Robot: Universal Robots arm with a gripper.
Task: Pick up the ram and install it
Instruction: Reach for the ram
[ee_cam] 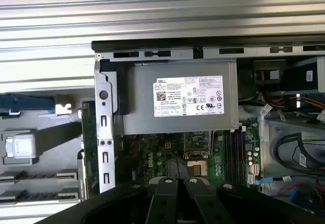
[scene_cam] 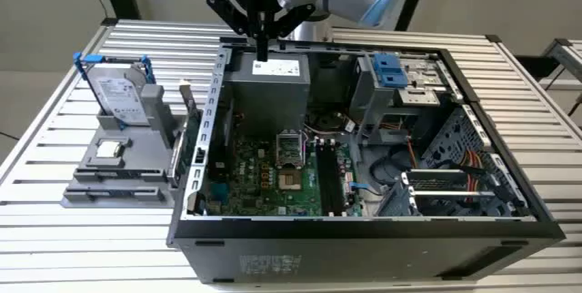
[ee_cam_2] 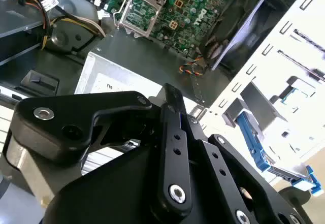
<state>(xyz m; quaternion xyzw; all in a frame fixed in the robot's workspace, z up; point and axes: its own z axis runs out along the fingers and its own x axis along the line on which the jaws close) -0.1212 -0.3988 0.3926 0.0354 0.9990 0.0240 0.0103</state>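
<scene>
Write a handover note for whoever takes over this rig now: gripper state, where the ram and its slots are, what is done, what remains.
Gripper: shut, empty, above the power supply.
Ram: probably in the long slotted holders at the front of the gray fixture; not certain.
Memory slots: look empty.
Done: nothing that shows.
Left: pick-up and install.

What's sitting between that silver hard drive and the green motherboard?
In the exterior view, an upright green card and the case's side wall stand between the hard drive and motherboard.
</scene>
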